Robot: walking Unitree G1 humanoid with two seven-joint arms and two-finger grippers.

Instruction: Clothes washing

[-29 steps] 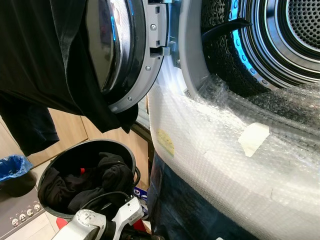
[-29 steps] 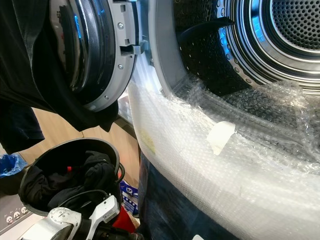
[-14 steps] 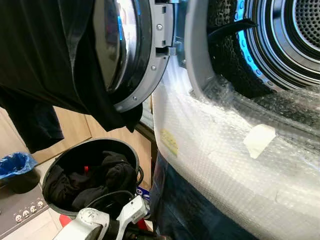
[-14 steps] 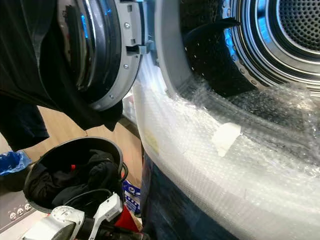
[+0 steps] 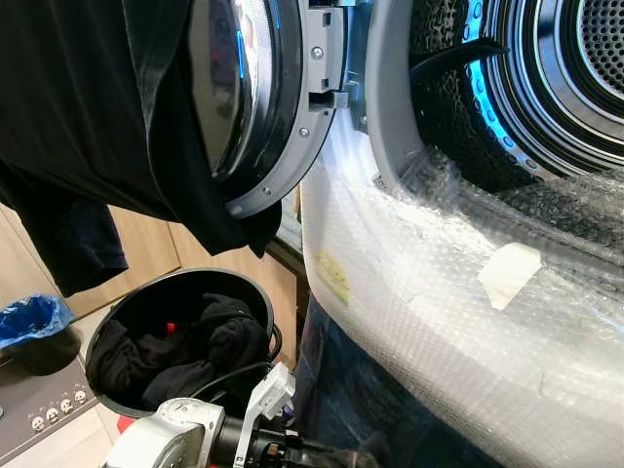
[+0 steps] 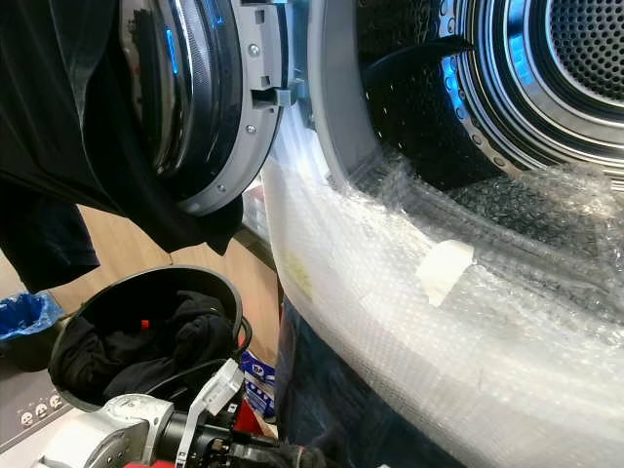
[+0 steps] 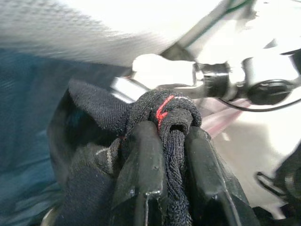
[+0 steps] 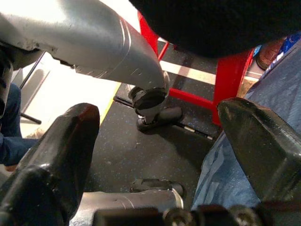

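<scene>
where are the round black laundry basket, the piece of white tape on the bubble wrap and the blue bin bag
round black laundry basket [image 5: 115, 317], left eye view, on its upper left rim
piece of white tape [image 5: 509, 272], left eye view, on the middle of the tape
blue bin bag [image 5: 29, 318], left eye view, on the crumpled blue plastic at its top

I stand in a home laundry corner: a front-loading washing machine [image 5: 439, 322] wrapped in bubble wrap, its door [image 5: 263, 97] open on the steel drum [image 5: 556, 78], a round basket [image 5: 175, 341] of dark clothes below, wooden cabinet fronts [image 5: 146, 258] behind.
</scene>
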